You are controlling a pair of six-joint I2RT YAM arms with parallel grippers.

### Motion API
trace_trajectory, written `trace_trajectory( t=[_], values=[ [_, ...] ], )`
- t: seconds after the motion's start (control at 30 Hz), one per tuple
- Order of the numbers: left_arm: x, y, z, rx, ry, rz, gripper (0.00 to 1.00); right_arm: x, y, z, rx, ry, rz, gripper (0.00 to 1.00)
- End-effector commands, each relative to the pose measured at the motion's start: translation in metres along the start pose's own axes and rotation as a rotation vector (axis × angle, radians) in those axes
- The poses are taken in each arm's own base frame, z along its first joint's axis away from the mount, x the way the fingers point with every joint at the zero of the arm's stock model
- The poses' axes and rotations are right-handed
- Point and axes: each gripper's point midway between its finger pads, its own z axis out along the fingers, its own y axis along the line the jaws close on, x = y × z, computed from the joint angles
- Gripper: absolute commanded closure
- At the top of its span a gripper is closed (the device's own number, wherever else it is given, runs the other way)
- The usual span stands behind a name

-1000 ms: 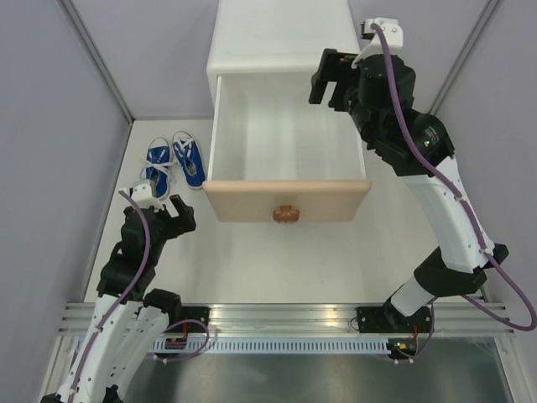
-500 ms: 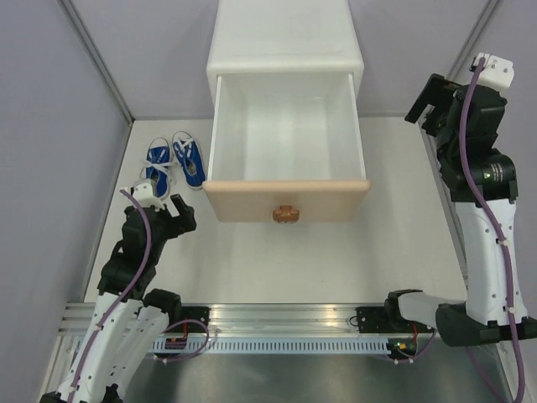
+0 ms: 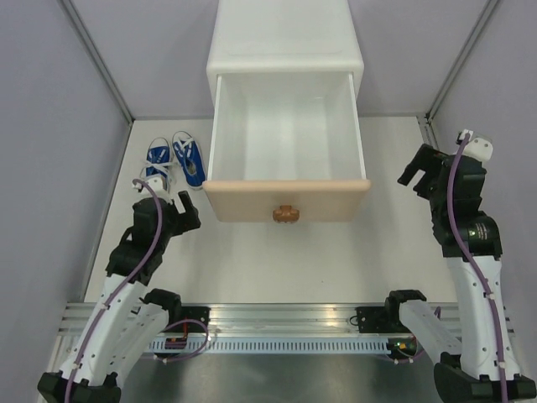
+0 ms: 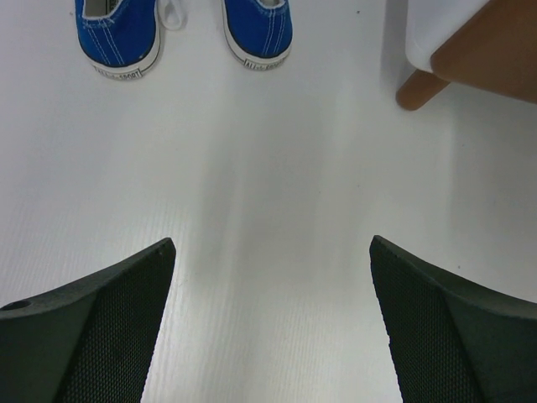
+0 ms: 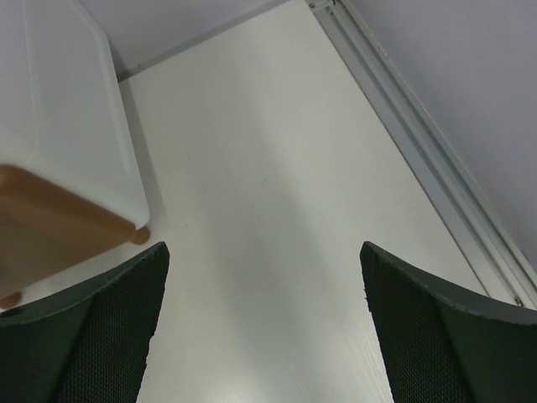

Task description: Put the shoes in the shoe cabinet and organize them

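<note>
White table [image 3: 277, 252]: blue shoes [image 3: 189, 158] beside shoe cabinet [image 3: 285, 42]; left gripper [image 4: 270, 243], right gripper [image 5: 264, 248] both spread, empty.

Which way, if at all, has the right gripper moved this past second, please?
Yes: the right gripper has withdrawn from the open drawer's far right corner, swinging right and nearer the arm bases, now beside the drawer front.

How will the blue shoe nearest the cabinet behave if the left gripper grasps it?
The blue shoe looks like soft canvas, so its upper would probably squash when pinched. Its flat white sole suggests sliding, not rolling, if pushed. The laces may dangle.
</note>
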Motion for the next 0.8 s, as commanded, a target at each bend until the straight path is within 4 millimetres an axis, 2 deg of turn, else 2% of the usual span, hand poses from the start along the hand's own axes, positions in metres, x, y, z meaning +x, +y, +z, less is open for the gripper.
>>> trace_trajectory(
  t=[0.0, 0.1, 0.13, 0.17, 0.23, 0.3, 0.33, 0.4, 0.43, 0.47, 0.5, 0.53, 0.6, 0.63, 0.77],
  values=[
    [-0.015, -0.007, 0.008, -0.004, -0.006, -0.025, 0.01, 0.009, 0.016, 0.001, -0.103, -0.003, 0.037, 0.02],
    [-0.019, -0.008, 0.023, -0.046, 0.039, -0.027, 0.03, 0.022, 0.017, 0.005, -0.119, 0.023, 0.024, 0.02],
    [-0.029, -0.009, 0.024, -0.056, 0.03, -0.043, 0.03, 0.028, 0.017, 0.006, -0.122, 0.033, 0.02, 0.02],
    [-0.026, -0.008, 0.035, -0.083, 0.063, -0.039, 0.05, 0.028, 0.017, 0.006, -0.127, 0.023, 0.023, 0.02],
    [-0.042, -0.011, 0.044, -0.095, 0.048, -0.062, 0.07, 0.032, 0.018, 0.008, -0.142, 0.017, 0.027, 0.02],
    [-0.043, -0.011, 0.064, -0.125, 0.085, -0.07, 0.09, 0.034, 0.019, 0.005, -0.158, 0.003, 0.035, 0.02],
    [-0.056, -0.008, 0.072, -0.141, 0.074, -0.097, 0.12, 0.036, 0.019, 0.006, -0.164, 0.0, 0.037, 0.02],
    [-0.052, -0.007, 0.094, -0.146, 0.133, -0.137, 0.13, 0.041, 0.019, 0.007, -0.17, 0.005, 0.035, 0.02],
    [-0.067, -0.003, 0.102, -0.153, 0.111, -0.166, 0.14, 0.042, 0.019, 0.007, -0.17, 0.008, 0.029, 0.02],
    [-0.071, -0.003, 0.109, -0.151, 0.11, -0.178, 0.16, 0.042, 0.018, 0.007, -0.168, 0.006, 0.026, 0.02],
    [-0.065, 0.0, 0.124, -0.17, 0.14, -0.184, 0.18, 0.042, 0.018, 0.006, -0.166, 0.001, 0.024, 0.02],
    [-0.08, 0.001, 0.131, -0.171, 0.109, -0.196, 0.2, 0.045, 0.019, 0.005, -0.169, 0.007, 0.015, 0.02],
    [-0.074, 0.006, 0.154, -0.199, 0.145, -0.198, 0.21, 0.048, 0.02, 0.005, -0.168, 0.009, -0.004, 0.02],
    [-0.085, 0.008, 0.163, -0.206, 0.129, -0.209, 0.23, 0.049, 0.02, 0.004, -0.167, 0.011, -0.009, 0.02],
    [-0.091, 0.017, 0.198, -0.241, 0.139, -0.202, 0.27, 0.052, 0.019, 0.002, -0.159, 0.001, -0.035, 0.02]
  ],
)
